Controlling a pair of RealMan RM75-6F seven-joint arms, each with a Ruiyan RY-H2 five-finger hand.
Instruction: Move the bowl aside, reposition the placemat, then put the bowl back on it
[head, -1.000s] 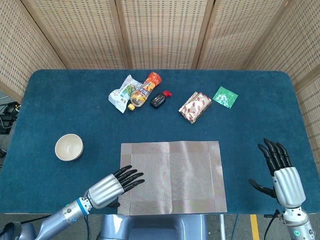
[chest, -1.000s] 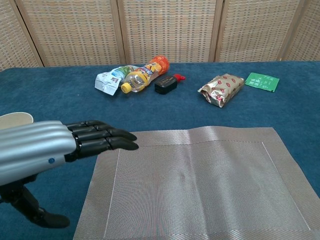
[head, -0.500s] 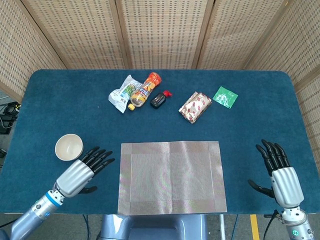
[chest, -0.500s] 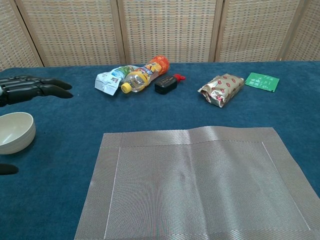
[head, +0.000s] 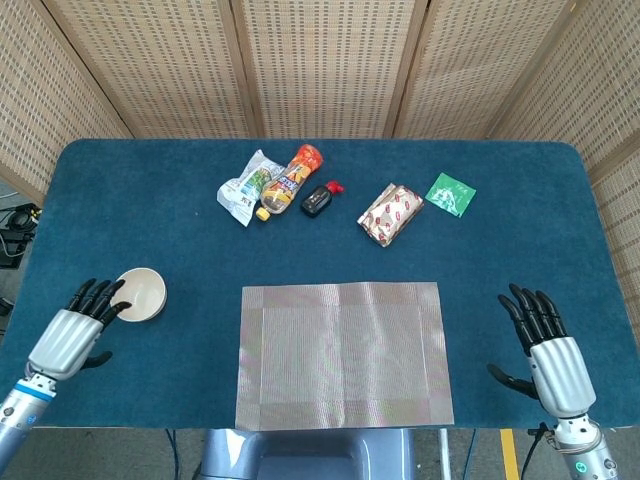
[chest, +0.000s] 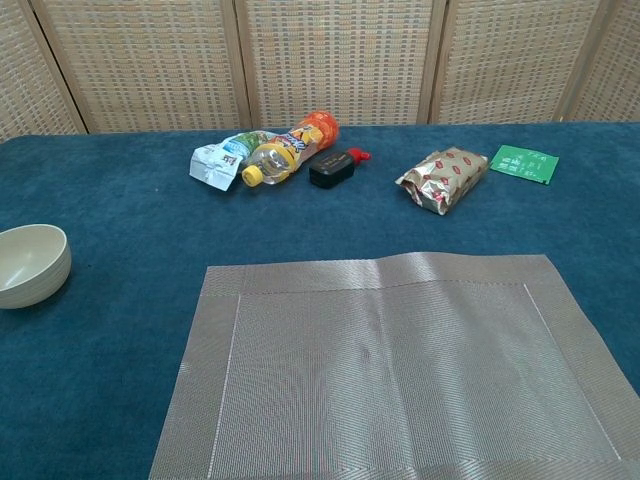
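Here the left hand (head: 72, 325), fingers spread, holds nothing beside the bowl (head: 141, 292)

Bowl (head: 139, 293) left of placemat (head: 343, 354), bottle (head: 291, 180) and packets (head: 391, 212) behind, hands at flanks

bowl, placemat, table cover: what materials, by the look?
Bowl: smooth cream, dull sheen, probably plastic or melamine; ceramic is possible. Placemat: fine grey woven ribbing with a shimmer and soft creases, likely woven vinyl. Table cover: deep blue with a matte, fuzzy nap, like felt or velvet.
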